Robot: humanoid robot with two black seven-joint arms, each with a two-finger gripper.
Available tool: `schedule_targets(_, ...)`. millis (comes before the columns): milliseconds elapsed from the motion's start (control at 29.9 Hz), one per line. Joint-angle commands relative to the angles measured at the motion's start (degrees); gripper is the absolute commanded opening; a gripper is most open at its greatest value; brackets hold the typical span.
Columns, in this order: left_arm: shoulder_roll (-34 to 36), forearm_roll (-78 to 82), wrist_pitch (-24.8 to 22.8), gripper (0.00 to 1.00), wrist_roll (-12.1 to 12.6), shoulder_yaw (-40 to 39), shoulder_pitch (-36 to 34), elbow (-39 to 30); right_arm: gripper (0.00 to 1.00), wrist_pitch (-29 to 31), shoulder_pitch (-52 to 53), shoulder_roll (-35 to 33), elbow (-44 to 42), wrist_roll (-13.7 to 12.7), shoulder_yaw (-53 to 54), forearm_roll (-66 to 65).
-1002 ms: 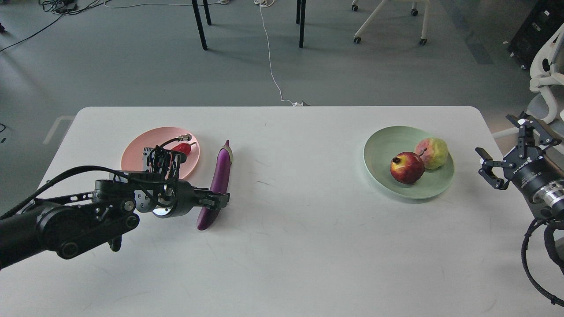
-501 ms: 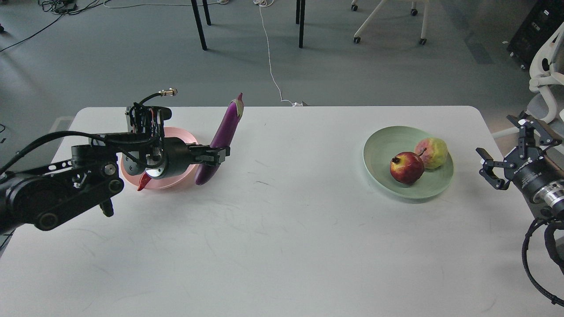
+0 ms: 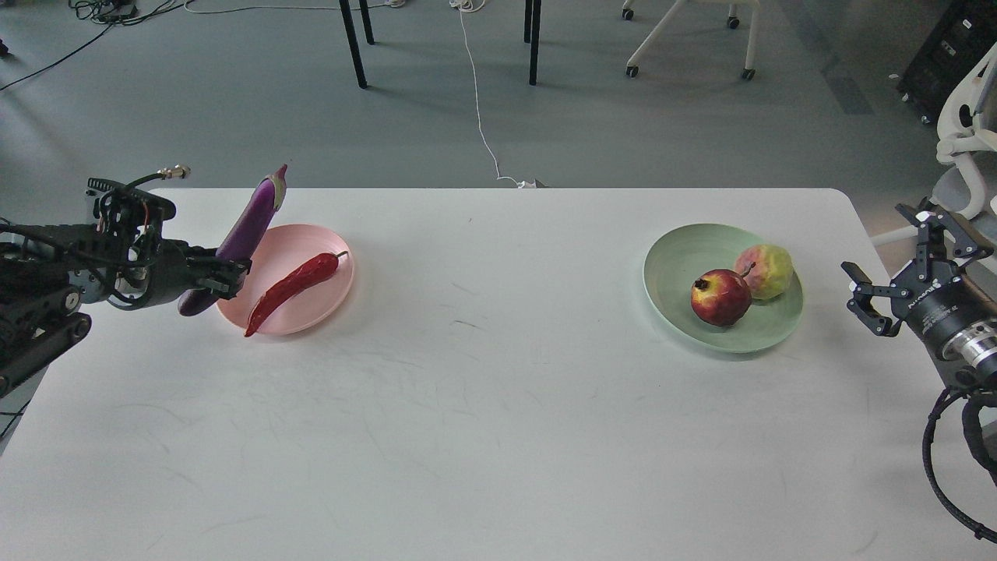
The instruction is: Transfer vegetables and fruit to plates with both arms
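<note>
My left gripper [image 3: 222, 279] is shut on the purple eggplant [image 3: 245, 230] near its lower end and holds it tilted, stem up, over the left rim of the pale pink plate [image 3: 331, 284]. The red chili pepper [image 3: 292, 290] lies across that plate, its tip over the front rim. At the right, the pale mint green plate [image 3: 678, 257] holds the red pomegranate [image 3: 720, 297] and the yellow-green, pink-blushed fruit [image 3: 765, 270]. My right gripper [image 3: 896, 265] is open and empty, off the table's right edge beside the green plate.
The white table [image 3: 498, 436] fills the lower two thirds of the view. Beyond its far edge are dark table legs [image 3: 352, 43], a white cable [image 3: 479, 117] on the floor and office chairs [image 3: 962, 125] at the right.
My left gripper lifted the eggplant off the table and carried it left, from right of the pink plate to over its left rim. The chili now shows fully. The right arm has not moved.
</note>
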Motion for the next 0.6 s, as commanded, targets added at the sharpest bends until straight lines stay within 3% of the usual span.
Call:
schedule_targets(0,-0.25,0.38,1.73,0.13,-0.03,4.1,-0.82,0.15,0.99,0.0,-0.31,-0.1,0.0,0.0,0.0,0.0)
schedule_targets(100,-0.16,0.46,1.64,0.2,-0.11,4.46,-0.64,0.15,0.99,0.0,-0.4,-0.1,0.0,0.0,0.0,0.0)
schedule_targets(200,-0.16,0.46,1.64,0.43,-0.2,4.63,-0.29,0.15,0.99,0.0,-0.75,-0.1,0.0,0.0,0.0,0.0)
schedule_targets(301,-0.16,0.46,1.64,0.53,-0.11,4.63,-0.11,0.23,0.99,0.0,-1.02,-0.1,0.09,0.0,0.0,0.0)
schedule_targets(568,0.1,-0.06,1.64,0.97,-0.38,4.55,-0.99,0.06,0.99,0.0,-1.02,-0.1,0.18,0.0,0.0,0.0)
